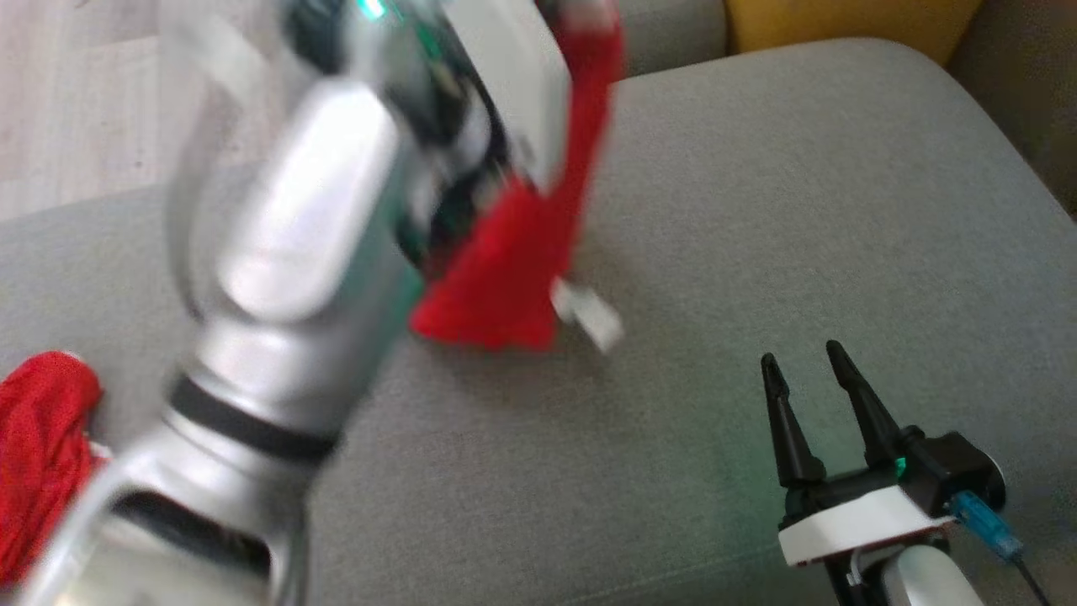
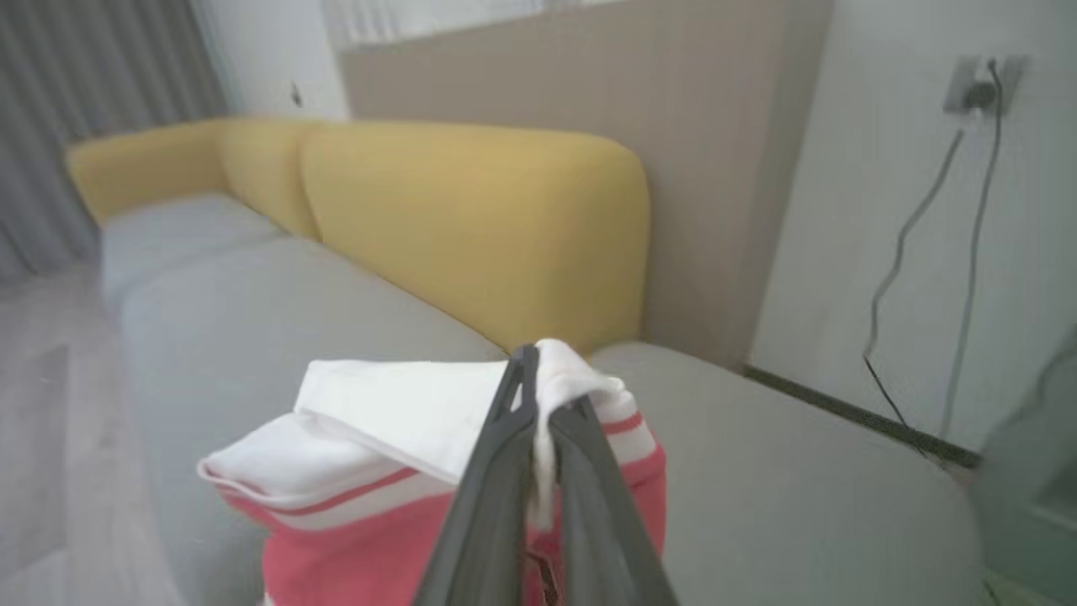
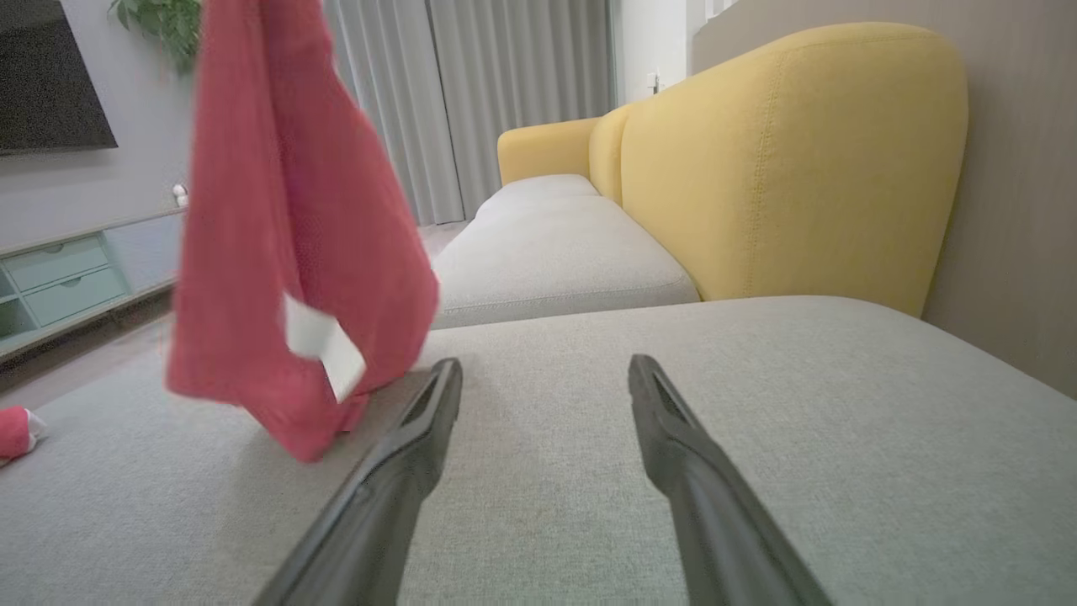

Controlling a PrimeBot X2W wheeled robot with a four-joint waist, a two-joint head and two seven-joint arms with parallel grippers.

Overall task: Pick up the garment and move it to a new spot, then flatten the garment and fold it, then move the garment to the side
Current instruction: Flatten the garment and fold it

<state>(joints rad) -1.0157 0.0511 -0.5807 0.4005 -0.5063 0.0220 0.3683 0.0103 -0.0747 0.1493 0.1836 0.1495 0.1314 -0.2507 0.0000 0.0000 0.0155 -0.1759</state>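
Above the grey sofa cushion [image 1: 757, 210] hangs the red garment [image 1: 513, 278], its lower end close to the fabric. The left gripper [image 2: 543, 404] is clamped on its white-trimmed edge. The right gripper [image 1: 802, 355] sits lower right, fingers spread, empty.

Right pincer [image 3: 545, 366] spread wide, nothing between its fingers, low over grey seat [image 3: 757, 404]. Red garment [image 3: 286, 236] hangs at view left with a white tag [image 3: 324, 345] near its lower end; bottom tip at or just above the seat, just beside one finger. Yellow backrest [image 3: 791, 168] at right. Small red cloth [image 3: 13, 429] at far left edge. Grey curtains [image 3: 505, 76] and TV [image 3: 50, 76] behind.
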